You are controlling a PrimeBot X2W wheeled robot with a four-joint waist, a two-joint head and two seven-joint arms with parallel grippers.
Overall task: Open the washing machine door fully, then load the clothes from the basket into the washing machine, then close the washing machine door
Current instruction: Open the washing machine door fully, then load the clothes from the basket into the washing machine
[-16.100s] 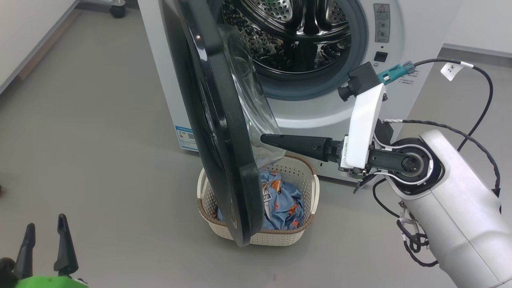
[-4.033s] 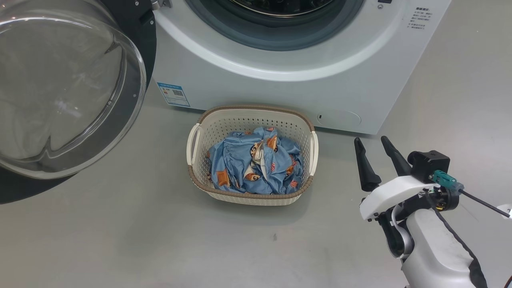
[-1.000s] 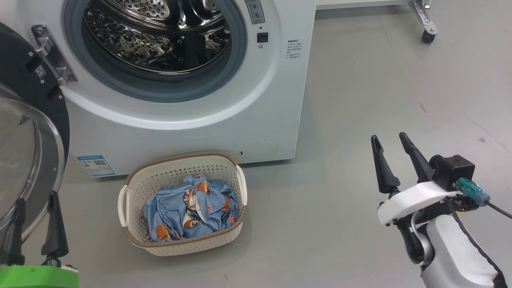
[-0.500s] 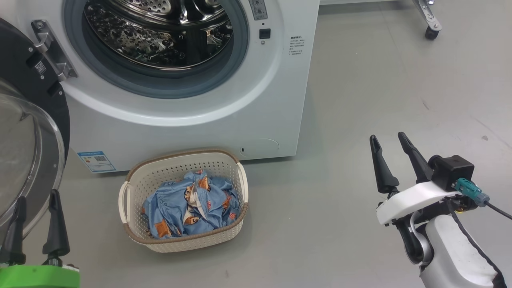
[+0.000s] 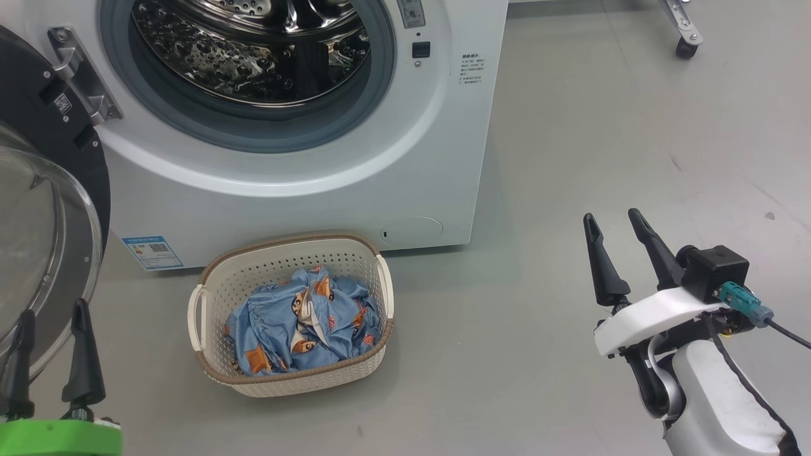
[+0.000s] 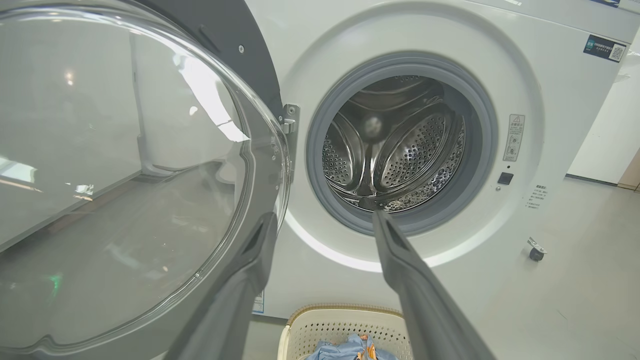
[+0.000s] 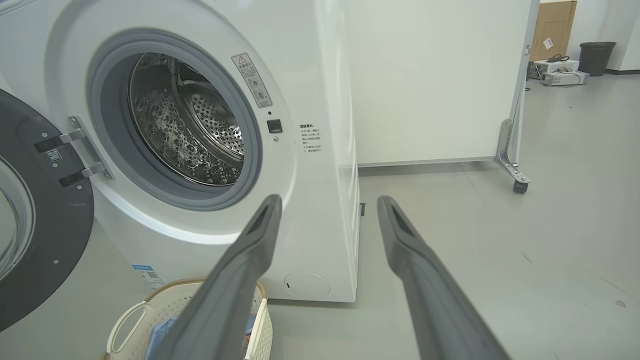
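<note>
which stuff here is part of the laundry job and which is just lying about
Job: washing machine, washing machine door, basket, clothes.
Lying about: cardboard box, dark bin, wheeled white panel.

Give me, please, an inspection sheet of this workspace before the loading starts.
Surface: grey floor; the basket stands on it in front of the washing machine.
Job's things: washing machine door wide open, at the left; drum looks empty; clothes crumpled inside the basket.
Clutter: nothing seen.
Tools: left tool open, holding nothing, near the door glass; right tool open, holding nothing, above bare floor.
Cables: black cable with teal connector at the right wrist.
Surroundings: white panel on castors; cardboard box and dark bin far behind.
</note>
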